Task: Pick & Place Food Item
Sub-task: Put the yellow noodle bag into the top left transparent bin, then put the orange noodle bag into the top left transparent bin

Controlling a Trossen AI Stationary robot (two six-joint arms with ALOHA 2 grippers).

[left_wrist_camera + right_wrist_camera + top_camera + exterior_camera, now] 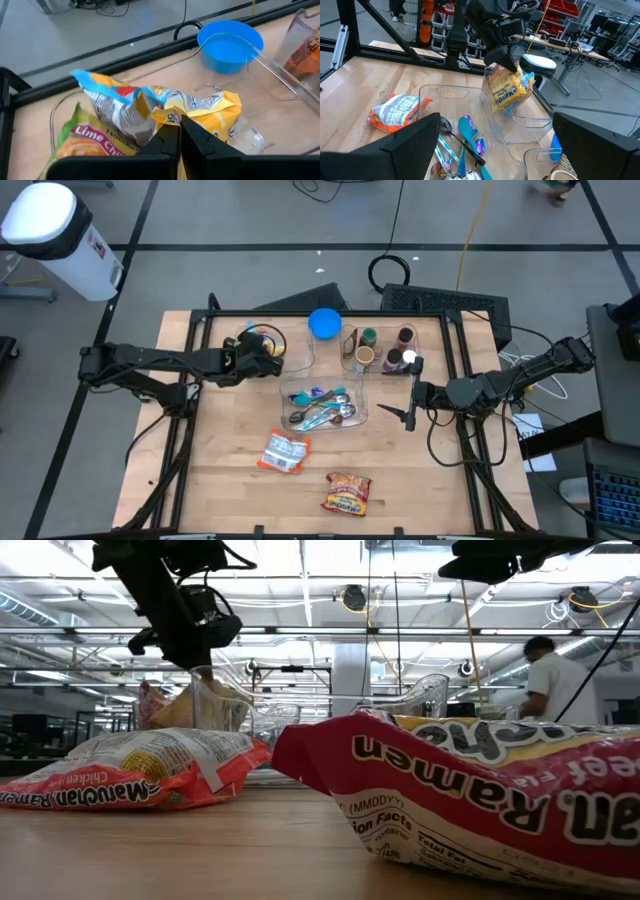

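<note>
Over the clear bin (262, 352) at the worktop's (230, 480) far-left corner, the left claw (180, 131) pinches shut on a yellow noodle packet's (200, 107) crinkly edge, a light, soft, crushable load, while the right claw (411, 416) waits open.

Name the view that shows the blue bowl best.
The left wrist view: the blue bowl shows whole and close, its inside visible. The high view shows it small from above; the right wrist view catches only a sliver; the low view hides it.
</note>
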